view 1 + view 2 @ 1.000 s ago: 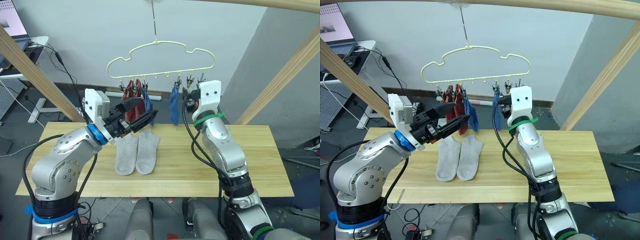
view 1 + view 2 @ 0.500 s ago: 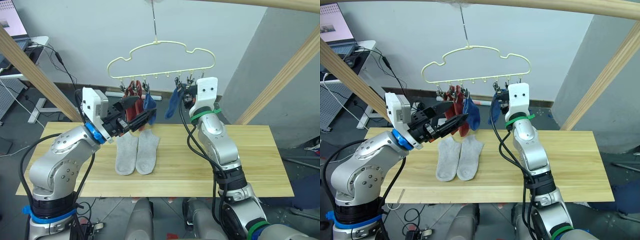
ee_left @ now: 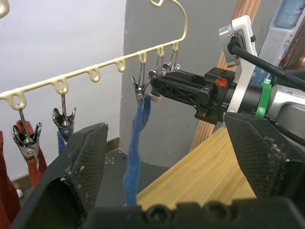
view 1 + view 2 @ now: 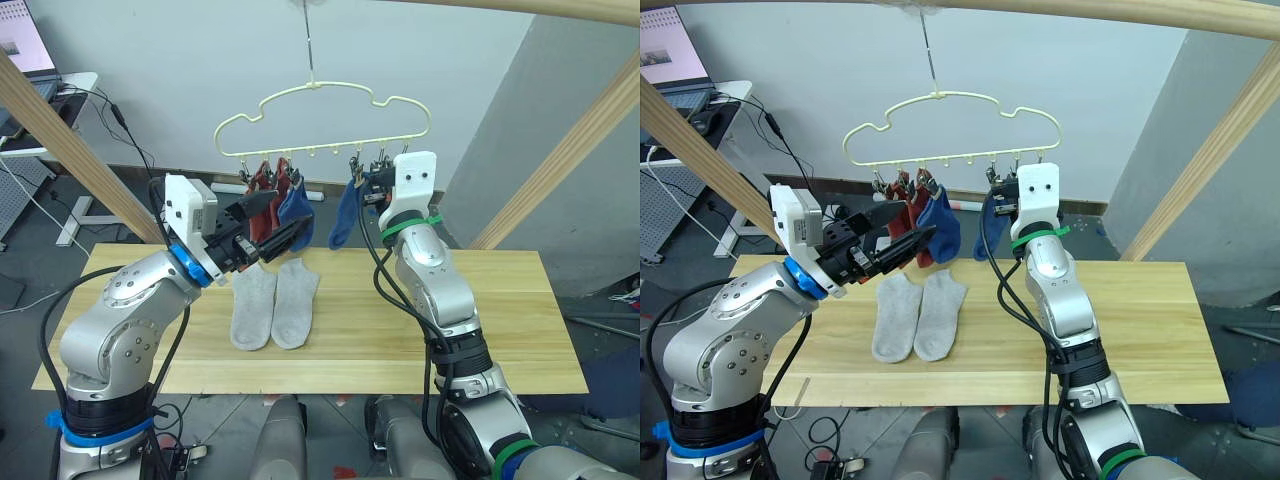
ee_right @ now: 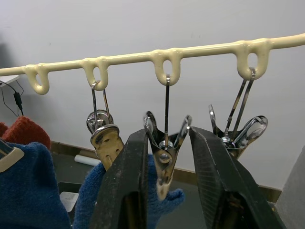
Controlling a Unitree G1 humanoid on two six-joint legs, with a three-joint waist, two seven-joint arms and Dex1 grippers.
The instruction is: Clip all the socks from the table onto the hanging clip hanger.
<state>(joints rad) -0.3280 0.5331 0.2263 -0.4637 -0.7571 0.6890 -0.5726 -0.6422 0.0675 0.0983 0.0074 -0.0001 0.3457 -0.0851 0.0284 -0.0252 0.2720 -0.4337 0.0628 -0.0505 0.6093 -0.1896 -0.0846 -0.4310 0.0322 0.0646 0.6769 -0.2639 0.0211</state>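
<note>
Right gripper [image 5: 164,157]: fingers squeezing a clip [image 5: 165,143] on the clip hanger [image 4: 320,95]. Left gripper [image 4: 285,222]: fingers spread, empty. Grey socks [image 4: 272,305] await on surface [image 4: 500,310].

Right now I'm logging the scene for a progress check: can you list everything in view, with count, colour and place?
Grey socks: two, light grey, flat side by side on the table.
Rust-red socks: two, clipped at the hanger's left end.
Blue socks: two, hanging from clips, one beside the red pair, one near the right pincer.
Clip hanger: one, pale yellow, hanging above the table's far edge.
Table: one, light wood.
Wooden frame bars: pale wood, slanting at both sides.
Desk with a laptop: far left background.
Left pincer: black, open, near the hung socks.
Right pincer: black, either side of a metal clip.
</note>
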